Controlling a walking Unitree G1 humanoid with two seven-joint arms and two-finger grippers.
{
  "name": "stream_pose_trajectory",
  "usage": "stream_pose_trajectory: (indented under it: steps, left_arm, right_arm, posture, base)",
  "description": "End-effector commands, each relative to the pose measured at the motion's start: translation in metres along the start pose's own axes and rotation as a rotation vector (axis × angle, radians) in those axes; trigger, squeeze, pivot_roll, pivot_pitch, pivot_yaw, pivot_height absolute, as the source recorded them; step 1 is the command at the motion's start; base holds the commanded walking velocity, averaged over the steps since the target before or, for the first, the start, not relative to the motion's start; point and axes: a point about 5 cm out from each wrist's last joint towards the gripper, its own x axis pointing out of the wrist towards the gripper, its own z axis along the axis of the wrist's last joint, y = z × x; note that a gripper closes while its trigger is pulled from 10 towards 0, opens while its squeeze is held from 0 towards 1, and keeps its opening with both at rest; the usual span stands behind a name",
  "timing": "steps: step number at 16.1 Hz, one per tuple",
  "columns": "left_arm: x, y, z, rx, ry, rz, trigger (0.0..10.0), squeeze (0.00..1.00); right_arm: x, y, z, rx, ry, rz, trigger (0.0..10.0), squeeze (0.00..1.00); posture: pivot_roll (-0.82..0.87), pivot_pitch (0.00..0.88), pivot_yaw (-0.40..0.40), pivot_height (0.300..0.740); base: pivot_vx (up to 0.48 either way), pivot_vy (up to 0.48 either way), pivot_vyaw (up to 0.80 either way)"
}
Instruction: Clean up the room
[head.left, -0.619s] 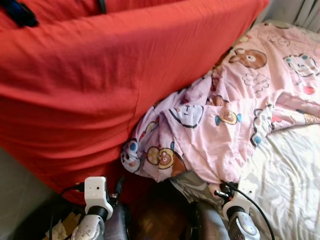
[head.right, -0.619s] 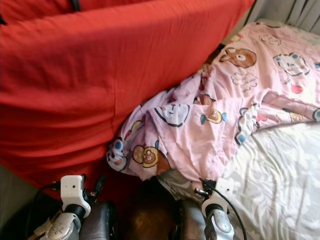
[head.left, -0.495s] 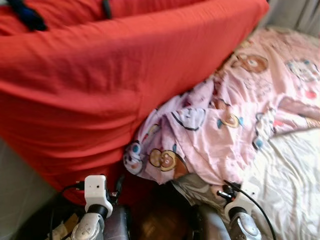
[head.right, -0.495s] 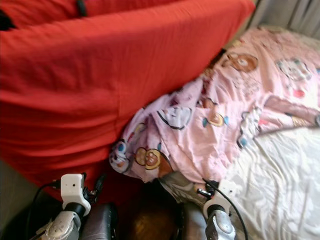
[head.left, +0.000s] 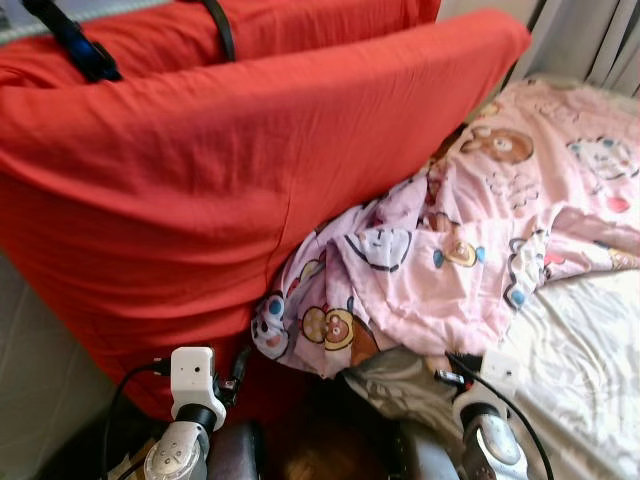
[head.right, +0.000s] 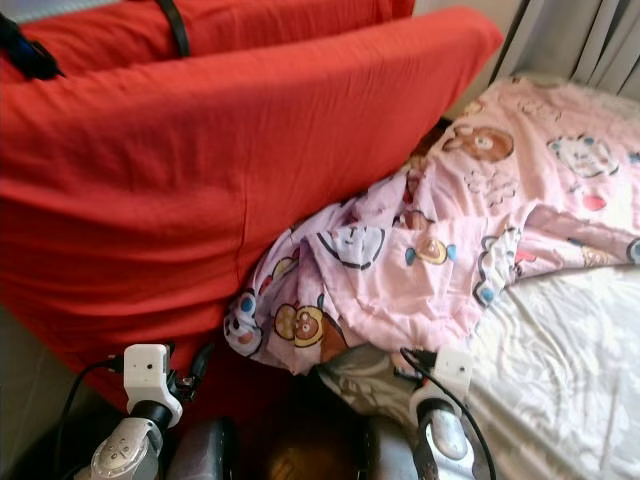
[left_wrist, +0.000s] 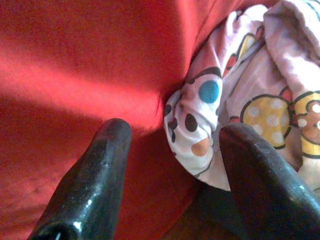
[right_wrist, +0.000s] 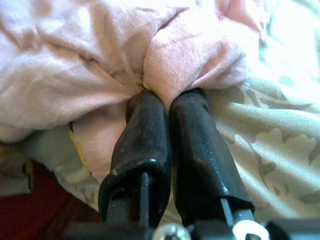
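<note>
The right claw (right_wrist: 167, 107) pinched the edge of a pink quilt (head.left: 450, 250) bunched between a red mattress (head.left: 250, 170) and the bed (head.left: 590, 350), likely to straighten it, while the left claw (left_wrist: 172, 165) hung spread beside its corner.

Daylight falls from the curtain side onto the pink quilt (head.left: 470, 250), washing out the white sheet (head.left: 590, 370) beside it; deep shadow lies below its hanging corner.
</note>
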Motion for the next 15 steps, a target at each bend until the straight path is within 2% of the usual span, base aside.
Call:
stream_pose_trajectory:
  steps: [1,4,6,8,9,10,11,12,13,14,15]
  left_arm:
    - [-0.002,0.0,-0.006,-0.014,0.021,0.002,10.0,0.0]
    - [-0.003,0.0,-0.007,-0.014,0.024,0.0,10.0,0.0]
    - [-0.003,-0.001,-0.009,-0.016,0.03,-0.007,10.0,0.0]
    - [-0.003,-0.001,-0.008,-0.015,0.03,-0.006,10.0,0.0]
    - [-0.003,0.0,-0.008,-0.015,0.029,-0.006,10.0,0.0]
    - [-0.003,0.0,-0.008,-0.015,0.03,-0.006,10.0,0.0]
    - [-0.003,0.0,-0.008,-0.013,0.03,-0.006,10.0,0.0]
    - [-0.003,0.0,-0.008,-0.013,0.031,-0.006,10.0,0.0]
    - [-0.003,0.0,-0.008,-0.013,0.031,-0.005,10.0,0.0]
    - [-0.003,0.0,-0.009,-0.012,0.031,-0.004,10.0,0.0]
    - [-0.004,0.0,-0.009,-0.012,0.032,-0.004,10.0,0.0]
  right_arm:
    - [-0.005,-0.021,-0.012,0.055,0.063,-0.107,0.0,0.0]
    - [-0.016,-0.029,-0.037,0.059,0.198,-0.167,0.0,0.0]
    - [-0.025,-0.035,-0.057,0.046,0.355,-0.205,0.0,0.0]
    - [-0.022,-0.03,-0.051,0.058,0.314,-0.179,0.0,0.0]
    - [-0.019,-0.026,-0.046,0.054,0.29,-0.156,2.5,0.0]
    - [-0.017,-0.022,-0.043,0.019,0.285,-0.143,10.0,0.0]
    - [-0.016,-0.02,-0.042,0.012,0.284,-0.137,10.0,0.0]
    - [-0.016,-0.02,-0.04,0.005,0.274,-0.136,10.0,0.66]
    - [-0.016,-0.019,-0.039,-0.002,0.259,-0.13,10.0,0.72]
    - [-0.015,-0.018,-0.037,-0.001,0.24,-0.123,10.0,0.56]
    - [-0.015,-0.017,-0.035,-0.014,0.218,-0.114,10.0,0.0]
  posture:
    - [0.04,0.049,-0.049,0.6]
    - [0.04,0.061,-0.047,0.6]
    - [0.05,0.067,-0.046,0.6]
    - [0.05,0.072,-0.044,0.6]
    - [0.05,0.073,-0.044,0.6]
    - [0.05,0.074,-0.042,0.6]
    - [0.05,0.075,-0.043,0.6]
    - [0.05,0.075,-0.043,0.6]
    - [0.05,0.079,-0.042,0.6]
    - [0.05,0.079,-0.042,0.6]
    - [0.05,0.083,-0.042,0.6]
  base:
    - [0.0,0.0,0.0]
    - [0.0,0.0,0.0]
    - [0.0,0.0,0.0]
    - [0.0,0.0,0.0]
    - [0.0,0.0,0.0]
    - [0.0,0.0,0.0]
    - [0.0,0.0,0.0]
    - [0.0,0.0,0.0]
    - [0.0,0.0,0.0]
    - [0.0,0.0,0.0]
    - [0.0,0.0,0.0]
